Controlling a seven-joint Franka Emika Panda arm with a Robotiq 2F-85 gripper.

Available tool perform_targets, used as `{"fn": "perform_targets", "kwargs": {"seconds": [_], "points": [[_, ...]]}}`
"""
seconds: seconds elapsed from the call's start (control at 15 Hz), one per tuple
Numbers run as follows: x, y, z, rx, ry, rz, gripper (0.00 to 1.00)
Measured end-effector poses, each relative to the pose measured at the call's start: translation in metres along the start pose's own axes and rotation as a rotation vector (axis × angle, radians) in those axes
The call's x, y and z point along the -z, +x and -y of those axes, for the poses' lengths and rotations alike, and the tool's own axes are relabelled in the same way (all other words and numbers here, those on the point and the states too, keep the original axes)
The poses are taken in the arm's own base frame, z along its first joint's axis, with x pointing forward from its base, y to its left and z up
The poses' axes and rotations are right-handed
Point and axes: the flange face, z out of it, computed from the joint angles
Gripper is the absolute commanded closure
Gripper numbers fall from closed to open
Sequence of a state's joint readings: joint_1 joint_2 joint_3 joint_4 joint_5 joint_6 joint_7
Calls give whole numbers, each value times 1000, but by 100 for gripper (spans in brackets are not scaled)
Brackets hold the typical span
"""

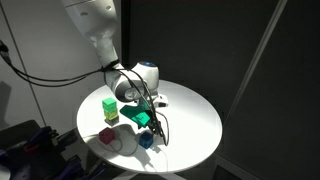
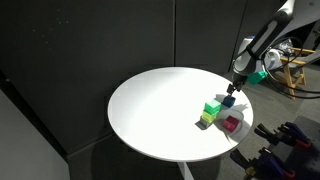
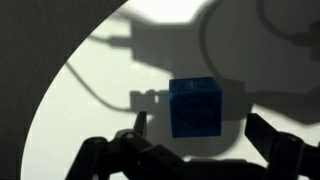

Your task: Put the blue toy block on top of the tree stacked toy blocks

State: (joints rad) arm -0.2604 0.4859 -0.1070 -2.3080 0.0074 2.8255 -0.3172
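Observation:
The blue toy block (image 3: pixel 194 107) sits on the white table, in shadow, between my open gripper's (image 3: pixel 200 130) two dark fingers and a little ahead of them; neither finger touches it. In both exterior views the gripper (image 1: pixel 148 125) (image 2: pixel 234 90) hangs just above the blue block (image 1: pixel 146 140) (image 2: pixel 228 100). The stacked blocks (image 1: pixel 110 108) (image 2: pixel 210 113), bright green over paler yellow-green, stand upright a short way to one side of the blue block.
A pink cube (image 2: pixel 232 123) (image 1: pixel 106 137) lies near the stack and close to the table's rim. The round white table (image 2: pixel 140 100) (image 1: pixel 195 110) has a near edge beside the blocks. A cable trails from the gripper.

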Motion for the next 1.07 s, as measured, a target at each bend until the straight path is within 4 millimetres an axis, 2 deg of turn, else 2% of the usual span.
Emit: {"fn": "perform_targets", "kwargs": {"seconds": [1.07], "points": [[-35, 19, 0, 18, -11, 24, 0]]}}
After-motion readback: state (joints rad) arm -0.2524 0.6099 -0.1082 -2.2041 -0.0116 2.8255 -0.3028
